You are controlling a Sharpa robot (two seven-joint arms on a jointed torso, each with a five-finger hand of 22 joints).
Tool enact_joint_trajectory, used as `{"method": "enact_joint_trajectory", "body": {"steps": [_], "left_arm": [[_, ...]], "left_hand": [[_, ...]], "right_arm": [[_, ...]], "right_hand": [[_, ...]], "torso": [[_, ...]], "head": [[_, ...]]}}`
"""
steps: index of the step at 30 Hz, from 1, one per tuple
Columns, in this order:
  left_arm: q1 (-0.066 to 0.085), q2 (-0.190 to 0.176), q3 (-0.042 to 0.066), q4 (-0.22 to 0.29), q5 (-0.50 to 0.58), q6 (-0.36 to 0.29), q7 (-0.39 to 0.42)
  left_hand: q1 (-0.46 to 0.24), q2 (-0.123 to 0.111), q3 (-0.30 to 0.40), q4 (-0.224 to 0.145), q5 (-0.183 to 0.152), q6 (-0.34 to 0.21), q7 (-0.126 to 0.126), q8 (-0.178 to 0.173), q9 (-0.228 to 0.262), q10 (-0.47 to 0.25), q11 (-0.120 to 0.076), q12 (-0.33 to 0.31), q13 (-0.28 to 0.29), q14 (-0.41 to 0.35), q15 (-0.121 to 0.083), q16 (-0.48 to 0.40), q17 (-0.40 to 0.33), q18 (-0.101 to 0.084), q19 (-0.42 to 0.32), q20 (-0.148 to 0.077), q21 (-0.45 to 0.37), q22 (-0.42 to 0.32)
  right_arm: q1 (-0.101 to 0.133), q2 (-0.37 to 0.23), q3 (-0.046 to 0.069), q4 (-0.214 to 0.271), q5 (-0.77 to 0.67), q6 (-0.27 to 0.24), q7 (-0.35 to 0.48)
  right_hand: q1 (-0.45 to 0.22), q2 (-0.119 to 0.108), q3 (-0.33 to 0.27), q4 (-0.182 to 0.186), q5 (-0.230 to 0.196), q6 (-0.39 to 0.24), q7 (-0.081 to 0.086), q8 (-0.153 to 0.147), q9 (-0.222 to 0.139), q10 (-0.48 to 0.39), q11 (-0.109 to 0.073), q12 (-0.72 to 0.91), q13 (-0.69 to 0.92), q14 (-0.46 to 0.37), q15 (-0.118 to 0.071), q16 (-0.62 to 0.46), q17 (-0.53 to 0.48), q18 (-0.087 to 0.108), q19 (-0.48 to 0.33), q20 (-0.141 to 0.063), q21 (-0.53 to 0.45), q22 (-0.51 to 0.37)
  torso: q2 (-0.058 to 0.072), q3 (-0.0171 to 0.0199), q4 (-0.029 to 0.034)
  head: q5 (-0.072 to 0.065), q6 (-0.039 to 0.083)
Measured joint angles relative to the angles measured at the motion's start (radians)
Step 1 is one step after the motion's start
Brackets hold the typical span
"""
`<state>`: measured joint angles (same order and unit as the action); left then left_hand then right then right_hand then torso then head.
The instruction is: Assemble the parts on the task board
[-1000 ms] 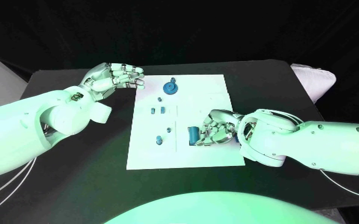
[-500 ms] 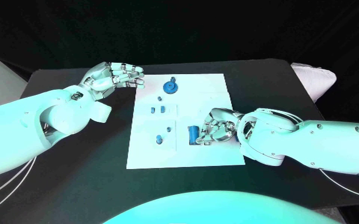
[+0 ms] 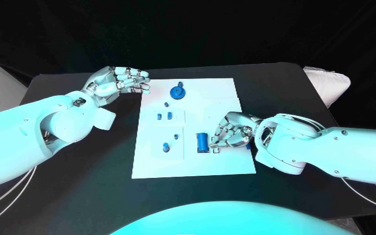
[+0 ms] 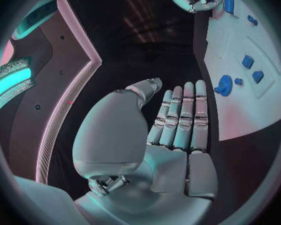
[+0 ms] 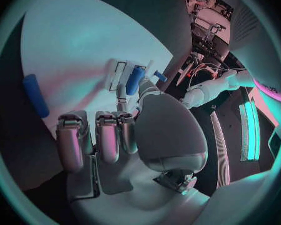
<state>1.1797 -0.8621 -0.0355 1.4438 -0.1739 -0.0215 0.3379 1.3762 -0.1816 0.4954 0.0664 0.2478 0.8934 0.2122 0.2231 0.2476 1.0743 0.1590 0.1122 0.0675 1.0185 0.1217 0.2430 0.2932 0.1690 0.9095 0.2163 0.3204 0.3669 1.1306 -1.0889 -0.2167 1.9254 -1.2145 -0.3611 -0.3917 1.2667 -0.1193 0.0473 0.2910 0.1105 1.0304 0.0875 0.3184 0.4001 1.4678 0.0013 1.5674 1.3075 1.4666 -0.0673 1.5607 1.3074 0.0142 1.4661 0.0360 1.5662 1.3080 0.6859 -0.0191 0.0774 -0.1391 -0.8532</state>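
Observation:
The white task board lies in the middle of the black table. A blue cylinder lies flat on its near right part, also seen in my right wrist view. My right hand hovers just to the right of it with fingers loosely bent, holding nothing. A round blue part sits at the board's far end. Small blue parts and another sit on the left half. My left hand hangs off the board's far left corner, empty, its fingers held partly bent together.
The black table stretches out on both sides of the board. A pale padded object lies at the table's far right edge. My left wrist view shows the board with the round part beside my fingers.
My right hand has drawn back slightly to the right, leaving the blue cylinder lying free on the board. The left hand has stayed where it was.

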Motion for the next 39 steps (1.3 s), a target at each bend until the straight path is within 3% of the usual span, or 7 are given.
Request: {"method": "enact_joint_trajectory", "body": {"steps": [7, 13, 21, 27, 33, 39], "left_arm": [[0.0, 0.002, 0.0, 0.0, 0.0, 0.0, 0.0], [0.0, 0.002, -0.001, 0.0, 0.0, 0.0, 0.0], [-0.002, 0.006, -0.001, -0.002, 0.0, 0.001, 0.0], [-0.003, 0.01, -0.001, -0.003, 0.0, 0.001, 0.0], [-0.004, 0.011, -0.002, -0.003, 0.0, 0.001, 0.0], [-0.004, 0.011, -0.002, -0.003, 0.0, 0.002, 0.0]], "left_hand": [[0.0, 0.0, 0.0, 0.0, 0.0, 0.0, 0.0, 0.0, 0.0, 0.0, 0.0, 0.0, 0.0, 0.0, 0.0, 0.0, 0.0, 0.0, 0.0, 0.0, 0.0, 0.0], [0.0, 0.0, 0.0, 0.0, 0.0, 0.0, 0.0, 0.0, 0.0, 0.0, 0.0, 0.0, 0.0, 0.0, 0.0, 0.0, 0.0, 0.0, 0.0, 0.0, 0.0, 0.0], [0.0, 0.0, 0.0, 0.0, 0.0, 0.0, 0.0, 0.0, 0.0, 0.0, 0.0, 0.0, 0.0, 0.0, 0.0, 0.0, 0.0, 0.0, 0.0, 0.0, 0.0, 0.0], [0.0, 0.0, 0.003, 0.003, 0.0, 0.0, 0.0, 0.0, -0.001, 0.0, 0.0, 0.0, 0.0, 0.0, 0.0, -0.005, 0.001, 0.0, 0.0, 0.0, 0.0, -0.001], [0.0, 0.0, 0.003, 0.003, 0.0, 0.0, 0.0, 0.0, -0.001, 0.0, 0.0, 0.0, 0.0, 0.0, 0.0, -0.005, 0.001, 0.0, 0.0, 0.0, 0.0, -0.001], [0.0, 0.0, 0.003, 0.003, 0.0, 0.0, 0.0, 0.0, -0.001, 0.0, 0.0, 0.0, 0.0, 0.0, 0.0, -0.005, 0.001, 0.0, 0.0, 0.0, 0.0, -0.001]], "right_arm": [[0.051, -0.1, 0.002, -0.013, 0.1, -0.03, 0.071], [0.068, -0.177, 0.002, -0.043, 0.15, -0.04, 0.114], [0.072, -0.247, 0.001, -0.019, 0.157, -0.039, 0.118], [0.072, -0.272, 0.0, -0.014, 0.134, -0.029, 0.092], [0.064, -0.265, 0.0, -0.019, 0.101, -0.011, 0.059], [0.04, -0.234, 0.0, -0.031, 0.058, 0.008, 0.028]], "right_hand": [[0.032, -0.012, 0.007, -0.007, 0.0, -0.014, 0.007, -0.011, -0.003, 0.0, 0.007, 0.0, 0.0, -0.001, 0.009, -0.003, 0.0, 0.0, 0.0, 0.007, -0.002, 0.0], [0.05, -0.013, 0.011, -0.011, 0.004, -0.015, 0.008, -0.011, -0.004, -0.003, 0.011, 0.0, 0.0, 0.0, 0.01, -0.006, 0.0, 0.0, 0.0, 0.007, -0.012, 0.0], [0.054, -0.016, 0.011, -0.011, 0.01, -0.015, 0.008, -0.017, -0.004, -0.003, 0.011, 0.0, 0.0, 0.0, 0.01, -0.016, 0.0, 0.0, 0.0, 0.007, -0.058, 0.0], [0.057, -0.021, 0.004, -0.004, 0.014, -0.011, 0.008, -0.017, -0.004, -0.003, 0.011, -0.022, 0.0, 0.0, 0.01, -0.025, 0.0, 0.0, 0.0, 0.007, -0.083, 0.0], [0.029, -0.026, 0.0, 0.0, 0.017, 0.002, 0.002, -0.017, -0.003, -0.003, 0.011, -0.023, 0.0, 0.0, 0.01, -0.027, 0.0, 0.0, 0.0, 0.007, -0.086, 0.0], [-0.001, -0.034, -0.012, 0.003, 0.017, 0.006, -0.002, -0.017, -0.002, -0.003, 0.011, -0.023, 0.001, 0.0, 0.01, -0.027, 0.0, 0.0, 0.0, 0.007, -0.086, -0.001]], "torso": [[-0.002, -0.0012, -0.0017], [-0.003, -0.0014, -0.0059], [-0.004, -0.0007, -0.0111], [-0.004, -0.0008, -0.0111], [-0.004, -0.0013, -0.0105], [-0.004, -0.0013, -0.01]], "head": [[-0.02, 0.006], [-0.045, 0.01], [-0.057, 0.012], [-0.069, 0.011], [-0.077, 0.011], [-0.078, 0.007]]}}
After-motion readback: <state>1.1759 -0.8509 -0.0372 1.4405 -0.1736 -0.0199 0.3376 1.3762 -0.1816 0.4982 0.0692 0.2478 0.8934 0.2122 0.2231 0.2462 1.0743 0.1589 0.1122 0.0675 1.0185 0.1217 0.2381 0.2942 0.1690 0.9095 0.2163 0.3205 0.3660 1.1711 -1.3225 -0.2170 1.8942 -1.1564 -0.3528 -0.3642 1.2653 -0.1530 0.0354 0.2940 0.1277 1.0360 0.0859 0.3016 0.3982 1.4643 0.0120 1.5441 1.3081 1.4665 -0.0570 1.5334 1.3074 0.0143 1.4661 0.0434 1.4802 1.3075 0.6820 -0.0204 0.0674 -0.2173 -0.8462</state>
